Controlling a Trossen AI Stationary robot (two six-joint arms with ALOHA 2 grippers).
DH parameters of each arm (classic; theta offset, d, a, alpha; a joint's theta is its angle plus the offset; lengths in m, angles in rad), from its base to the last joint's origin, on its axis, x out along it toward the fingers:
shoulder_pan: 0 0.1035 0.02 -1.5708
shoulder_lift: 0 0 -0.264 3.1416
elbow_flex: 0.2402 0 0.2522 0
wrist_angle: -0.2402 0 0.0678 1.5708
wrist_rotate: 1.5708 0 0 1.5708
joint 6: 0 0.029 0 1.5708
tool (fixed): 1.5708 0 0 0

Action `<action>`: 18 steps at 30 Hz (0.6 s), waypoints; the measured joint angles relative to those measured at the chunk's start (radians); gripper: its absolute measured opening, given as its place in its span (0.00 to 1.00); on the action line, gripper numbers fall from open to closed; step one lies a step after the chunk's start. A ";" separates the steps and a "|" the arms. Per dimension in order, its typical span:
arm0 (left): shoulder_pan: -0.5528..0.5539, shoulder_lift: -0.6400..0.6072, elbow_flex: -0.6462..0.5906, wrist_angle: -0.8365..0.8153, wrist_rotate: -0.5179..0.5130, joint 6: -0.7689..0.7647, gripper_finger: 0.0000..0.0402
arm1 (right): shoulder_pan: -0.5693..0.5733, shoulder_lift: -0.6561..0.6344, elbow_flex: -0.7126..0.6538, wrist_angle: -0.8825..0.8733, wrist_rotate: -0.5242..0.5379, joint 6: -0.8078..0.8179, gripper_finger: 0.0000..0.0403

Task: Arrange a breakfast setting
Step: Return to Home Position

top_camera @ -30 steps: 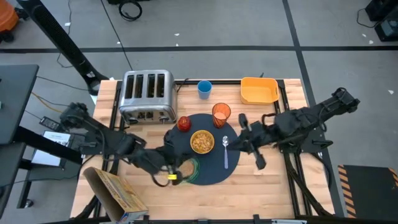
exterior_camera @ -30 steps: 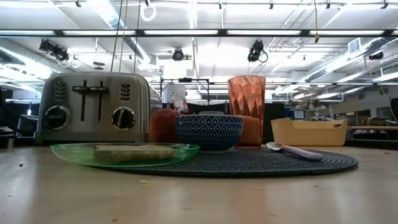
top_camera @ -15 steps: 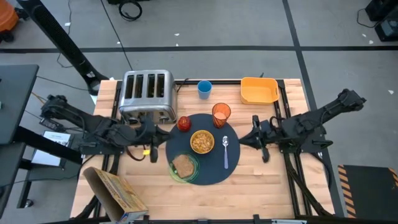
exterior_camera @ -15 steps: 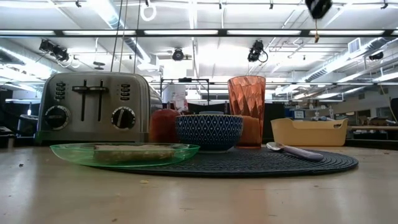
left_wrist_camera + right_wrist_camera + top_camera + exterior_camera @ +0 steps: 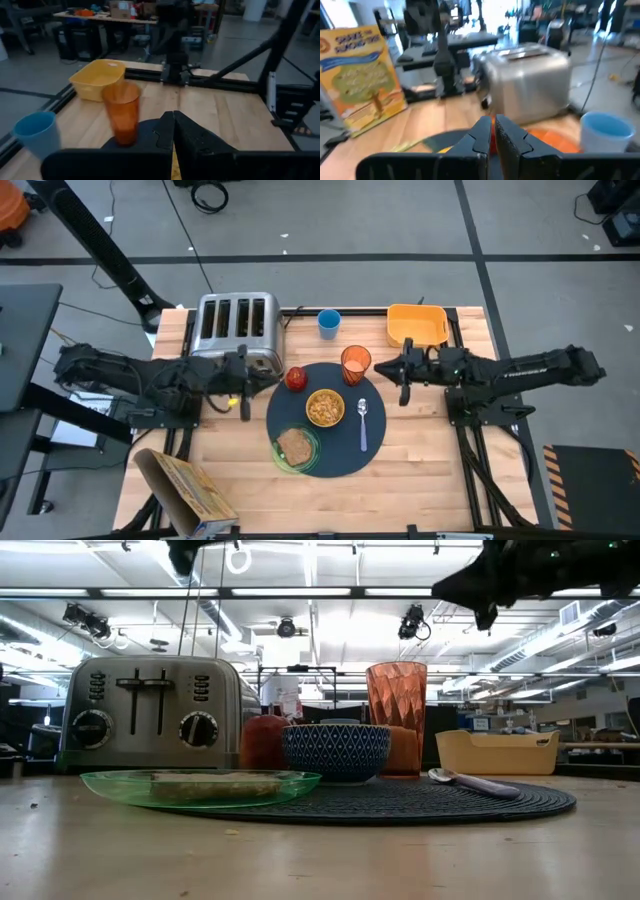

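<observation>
Navy mat (image 5: 340, 457) carries cereal-filled bowl (image 5: 325, 408), toast (image 5: 293, 445) on green plate (image 5: 105, 781) (translucent), spoon (image 5: 363, 425).

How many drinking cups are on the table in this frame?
2. The orange tumbler stands on the mat's far edge; the blue cup stands off the mat, between the toaster and the yellow bin. No others seem hidden.

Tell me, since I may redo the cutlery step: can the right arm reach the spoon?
Probably yes: the right hand hovers shut above the table near the tumbler, and the spoon lies uncovered on the mat.
</observation>
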 joint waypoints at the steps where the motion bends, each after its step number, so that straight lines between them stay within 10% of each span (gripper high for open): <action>1: 0.016 -0.029 -0.030 0.010 0.011 -0.008 0.04 | -0.012 -0.013 0.000 0.003 -0.001 -0.016 0.08; 18: 0.031 -0.598 -0.422 0.086 0.160 0.073 0.04 | -0.037 -0.264 -0.110 -0.020 -0.242 -0.099 0.08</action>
